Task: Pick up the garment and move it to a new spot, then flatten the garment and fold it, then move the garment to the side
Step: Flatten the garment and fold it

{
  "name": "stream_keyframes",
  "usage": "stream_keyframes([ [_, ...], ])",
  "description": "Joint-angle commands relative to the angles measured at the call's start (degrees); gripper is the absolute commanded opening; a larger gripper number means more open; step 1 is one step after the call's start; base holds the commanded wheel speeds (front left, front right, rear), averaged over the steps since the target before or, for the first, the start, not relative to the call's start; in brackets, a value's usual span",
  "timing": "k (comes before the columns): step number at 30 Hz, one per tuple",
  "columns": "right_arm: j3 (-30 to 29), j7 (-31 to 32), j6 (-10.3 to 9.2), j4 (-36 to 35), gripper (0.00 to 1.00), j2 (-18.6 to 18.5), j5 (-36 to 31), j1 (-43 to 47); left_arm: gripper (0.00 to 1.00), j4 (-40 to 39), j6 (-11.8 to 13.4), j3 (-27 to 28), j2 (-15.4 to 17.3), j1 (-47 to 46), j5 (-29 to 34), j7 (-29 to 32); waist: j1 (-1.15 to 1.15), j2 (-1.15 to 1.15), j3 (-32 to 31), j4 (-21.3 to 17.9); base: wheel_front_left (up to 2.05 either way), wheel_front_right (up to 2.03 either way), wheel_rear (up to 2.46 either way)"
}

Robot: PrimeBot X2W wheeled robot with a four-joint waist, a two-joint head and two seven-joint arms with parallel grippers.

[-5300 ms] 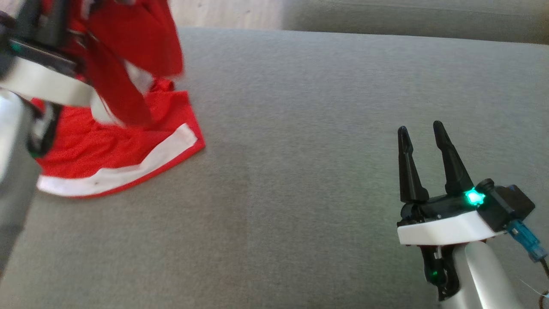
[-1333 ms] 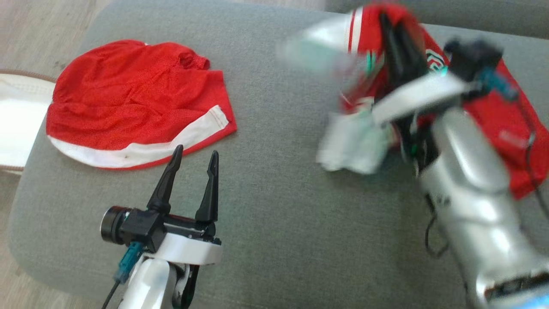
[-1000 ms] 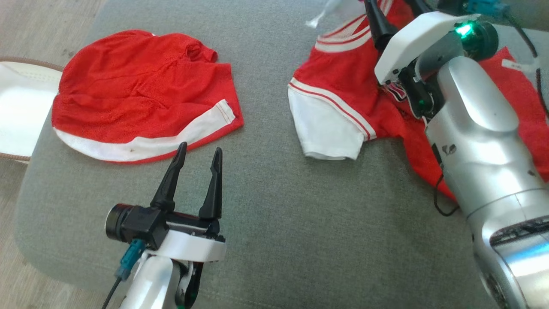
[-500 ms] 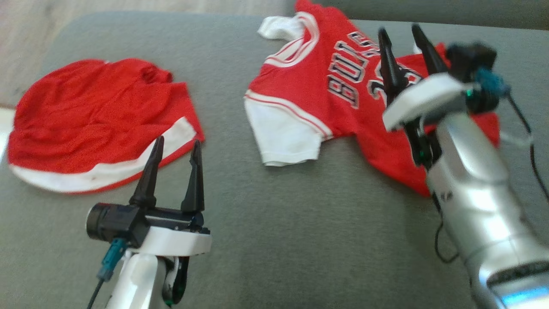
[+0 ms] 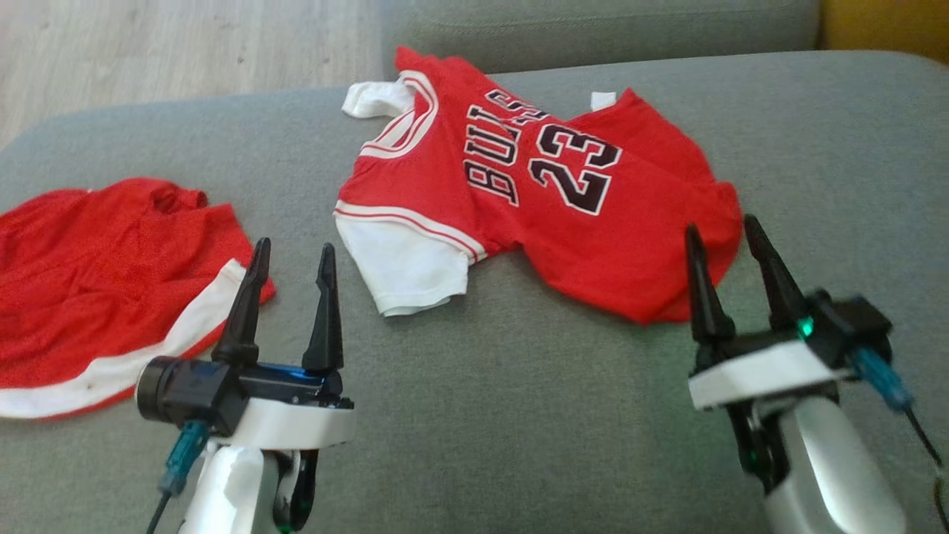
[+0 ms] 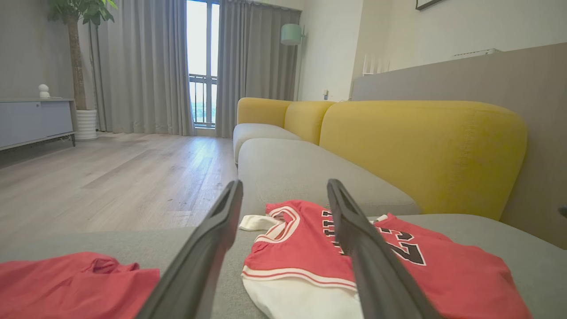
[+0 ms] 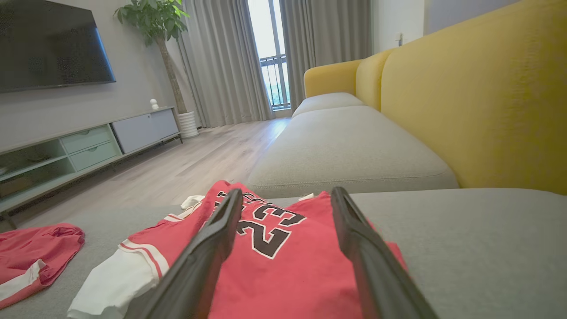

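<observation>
The garment (image 5: 549, 200) is a red jersey with white sleeves and the number 23, lying rumpled on the grey sofa cushion (image 5: 519, 415), its far edge folded over. It also appears as the garment (image 6: 310, 248) ahead in the left wrist view and the garment (image 7: 274, 261) in the right wrist view. My left gripper (image 5: 291, 256) stands open at the lower left, short of the white sleeve, holding nothing. My right gripper (image 5: 723, 231) stands open at the lower right, its tips just at the jersey's near hem, holding nothing.
Red shorts with a white band (image 5: 104, 282) lie at the cushion's left end. A second grey cushion (image 5: 593, 30) adjoins at the back, with a yellow backrest (image 6: 421, 150) to the right. Wooden floor (image 5: 185, 52) lies beyond the sofa's far left edge.
The right gripper let go of the jersey and drew back toward me; the jersey now lies spread on the cushion. The head camera shifted. The left gripper opened.
</observation>
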Motion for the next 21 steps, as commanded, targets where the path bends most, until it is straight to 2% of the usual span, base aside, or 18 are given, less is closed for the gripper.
stream_keyframes([
  [1, 0.6, -0.6, 0.44, -3.8, 1.00, 0.7, -0.3, 0.0, 1.00, -2.2, 0.4, 1.3, 0.2, -0.5, -0.3, -0.3, 0.01, 0.00, -0.5, -0.6, 0.00, 0.00, 0.00],
  [7, -1.5, -0.6, 0.44, -8.4, 1.00, 0.7, 0.3, 6.3, 1.00, -2.5, 0.4, 0.2, 0.2, 0.3, -0.1, -0.3, 0.01, 0.00, -0.3, -1.1, 0.00, 0.00, 0.00],
  [15, -2.8, -0.6, 0.44, -9.7, 1.00, 0.7, 0.9, 6.7, 1.00, -2.6, 0.2, -0.3, 0.2, 0.5, 0.0, -0.3, 0.01, 0.00, 0.6, -0.6, 0.00, 0.00, 0.00],
  [18, -3.1, -0.6, 0.44, -8.5, 1.00, 0.7, 0.3, 6.5, 1.00, -2.3, 0.1, -0.5, 0.2, 0.1, 0.1, -0.3, 0.01, 0.00, 1.2, -0.1, 0.00, 0.00, 0.00],
  [21, -3.1, -0.6, 0.44, -4.4, 1.00, 0.7, -0.4, 6.1, 1.00, -2.0, -0.2, -0.9, 0.2, -0.4, 0.2, -0.3, 0.01, 0.00, 1.9, 0.8, 0.00, 0.00, 0.00],
])
